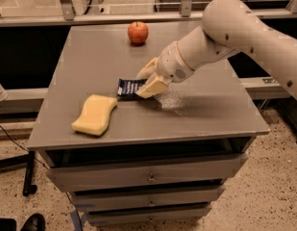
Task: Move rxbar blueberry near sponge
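Observation:
The rxbar blueberry [129, 87], a dark navy wrapper with white lettering, is low over the grey table [201, 114], just right of the sponge. The sponge [95, 114], pale yellow with wavy sides, lies flat near the table's front left. My gripper [149, 80] reaches in from the right on a white arm and is opening at the bar's right end. The bar's left end almost reaches the sponge's upper right corner. I cannot tell whether the bar touches the tabletop.
A red apple [138, 32] stands at the back middle of the table. Drawers [148, 177] fill the cabinet front below. A metal rail [114, 17] runs behind the table. A shoe tip [32, 222] shows on the floor at lower left.

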Tool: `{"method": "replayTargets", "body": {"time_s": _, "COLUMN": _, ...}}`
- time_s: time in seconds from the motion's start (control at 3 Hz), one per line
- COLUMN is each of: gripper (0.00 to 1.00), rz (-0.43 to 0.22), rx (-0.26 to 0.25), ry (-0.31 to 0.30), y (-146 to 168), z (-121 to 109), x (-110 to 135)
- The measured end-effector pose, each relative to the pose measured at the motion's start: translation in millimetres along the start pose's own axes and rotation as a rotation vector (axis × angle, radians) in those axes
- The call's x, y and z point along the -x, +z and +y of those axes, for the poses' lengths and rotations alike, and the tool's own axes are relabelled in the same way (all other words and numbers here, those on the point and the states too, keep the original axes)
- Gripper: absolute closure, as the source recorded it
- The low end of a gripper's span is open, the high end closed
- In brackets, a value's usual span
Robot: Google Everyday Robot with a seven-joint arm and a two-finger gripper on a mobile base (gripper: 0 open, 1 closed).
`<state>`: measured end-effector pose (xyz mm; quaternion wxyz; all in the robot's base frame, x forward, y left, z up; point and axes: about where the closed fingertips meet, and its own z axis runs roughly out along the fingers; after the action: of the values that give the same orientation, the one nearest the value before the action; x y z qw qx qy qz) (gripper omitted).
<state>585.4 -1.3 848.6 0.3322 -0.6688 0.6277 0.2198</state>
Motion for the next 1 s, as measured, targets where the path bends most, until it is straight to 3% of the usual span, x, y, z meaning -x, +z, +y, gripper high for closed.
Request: {"method": "replayTargets", "body": {"time_s": 1.0, "gripper": 0.13, "rz": -0.027, "rx": 0.065, "ry": -0.027, "y": 7.7, "z": 21.2, "x": 11.6}}
